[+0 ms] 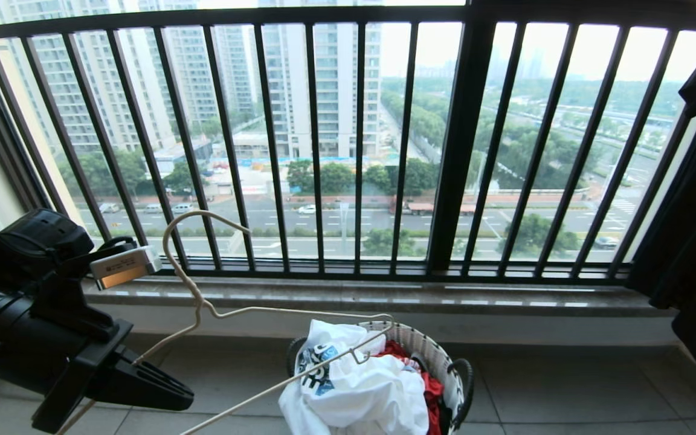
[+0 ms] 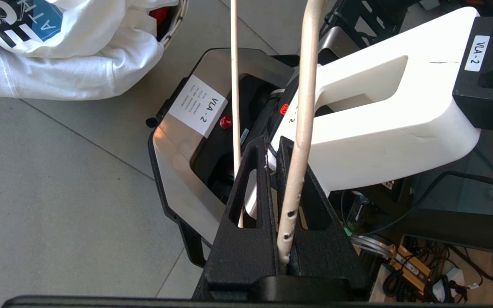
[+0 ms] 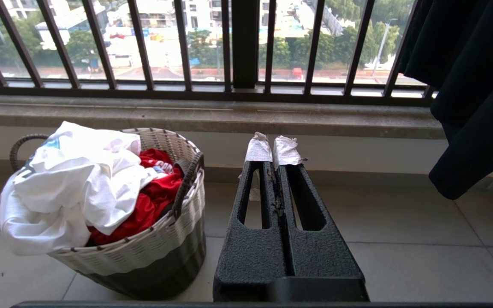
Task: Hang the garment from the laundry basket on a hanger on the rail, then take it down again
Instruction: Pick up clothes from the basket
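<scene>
Head view shows your left gripper [image 1: 142, 377] clamped on the hanger [image 1: 215, 311] beside the basket [image 1: 438, 356]. Its wire may snag the garment [image 1: 354, 386] and slip.

Black window railing [image 1: 457, 151], stone sill [image 1: 384, 296], hanging black garment [image 3: 473, 85], red cloth [image 3: 152, 201].

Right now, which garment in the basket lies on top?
The white T-shirt with the blue print, spilling over the laundry basket rim; the red garment lies under it, showing only beside it.
</scene>
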